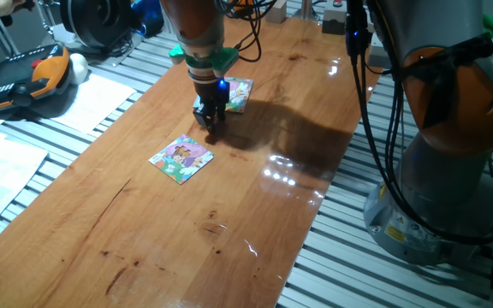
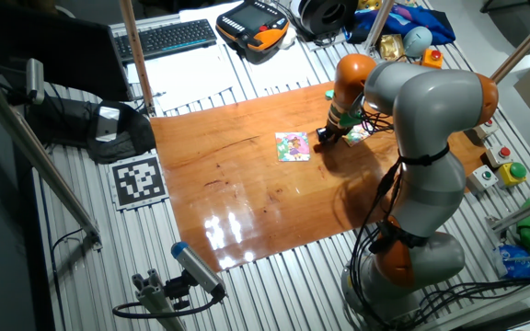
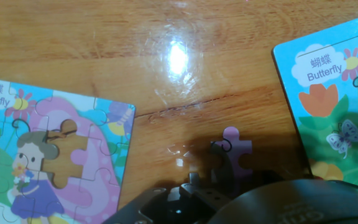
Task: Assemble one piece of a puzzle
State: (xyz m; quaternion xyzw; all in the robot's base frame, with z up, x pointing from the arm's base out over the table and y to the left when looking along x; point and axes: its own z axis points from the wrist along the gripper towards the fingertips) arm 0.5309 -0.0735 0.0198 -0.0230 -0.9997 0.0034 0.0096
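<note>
The puzzle (image 1: 182,159) lies flat on the wooden table; it is a square board with a purple, pink and yellow picture. In the hand view the puzzle (image 3: 17,168) is at the left, with an empty piece-shaped gap (image 3: 63,152) in its pink part. The piece (image 3: 233,151), small and purple, lies on the wood to the right of the puzzle. Its lower end is hidden at my fingertips (image 3: 194,186). My gripper (image 1: 210,122) stands low on the table just beyond the puzzle, fingers part open at the piece. It also shows in the other fixed view (image 2: 326,138).
A second square picture board (image 1: 234,94) lies just behind the gripper, and at the right in the hand view (image 3: 334,99). The table's edges border slatted metal. The robot base (image 1: 452,171) stands at the right. A teach pendant (image 1: 24,77) and papers lie at the left.
</note>
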